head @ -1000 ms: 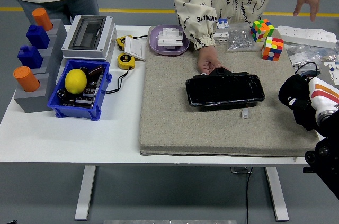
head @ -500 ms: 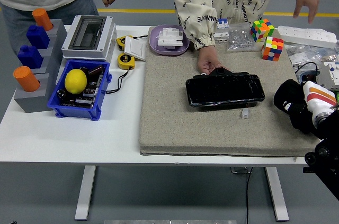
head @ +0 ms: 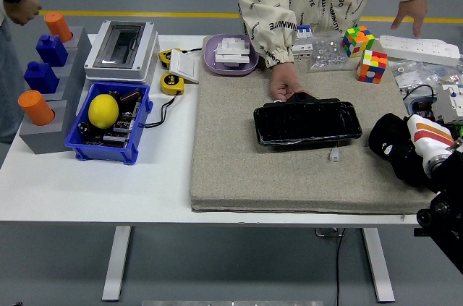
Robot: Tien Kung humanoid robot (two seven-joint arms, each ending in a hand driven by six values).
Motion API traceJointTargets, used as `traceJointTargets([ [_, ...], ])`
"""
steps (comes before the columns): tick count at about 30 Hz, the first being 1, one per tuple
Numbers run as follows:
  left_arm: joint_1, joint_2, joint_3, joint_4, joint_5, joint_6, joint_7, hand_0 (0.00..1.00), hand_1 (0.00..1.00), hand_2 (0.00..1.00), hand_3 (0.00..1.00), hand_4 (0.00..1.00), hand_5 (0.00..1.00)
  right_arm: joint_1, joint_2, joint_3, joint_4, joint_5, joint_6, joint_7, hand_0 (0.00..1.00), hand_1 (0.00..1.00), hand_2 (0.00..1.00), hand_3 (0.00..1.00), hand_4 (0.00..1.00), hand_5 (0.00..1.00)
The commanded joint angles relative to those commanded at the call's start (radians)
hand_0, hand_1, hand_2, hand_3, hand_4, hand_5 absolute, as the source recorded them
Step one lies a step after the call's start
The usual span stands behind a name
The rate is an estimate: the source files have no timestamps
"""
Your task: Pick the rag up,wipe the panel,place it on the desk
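While the right hand point(head: 396, 148) sits clenched on the mat's right edge, seemingly on a black rag point(head: 428, 139), the panel point(head: 307, 122) lies leftward, long axis left-right.

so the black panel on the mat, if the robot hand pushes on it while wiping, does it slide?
Probably little. The panel lies flat on the coarse grey mat, which should grip it, and a person's hand rests at its far edge. Its glossy face looks slippery and perhaps fragile, so press lightly. The right robot hand is beside it, not touching.
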Motion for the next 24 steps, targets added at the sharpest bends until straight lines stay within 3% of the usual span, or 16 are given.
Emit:
traceJointTargets([
  [24, -0.001, 0.000, 0.000, 0.000, -0.001, -0.001, 0.000, 0.652, 0.660, 0.695, 0.580, 0.675, 0.436, 0.000, 0.001, 0.004, 0.003, -0.010, 0.000, -0.015, 0.412, 0.489, 0.536, 0.515, 0.699, 0.182],
])
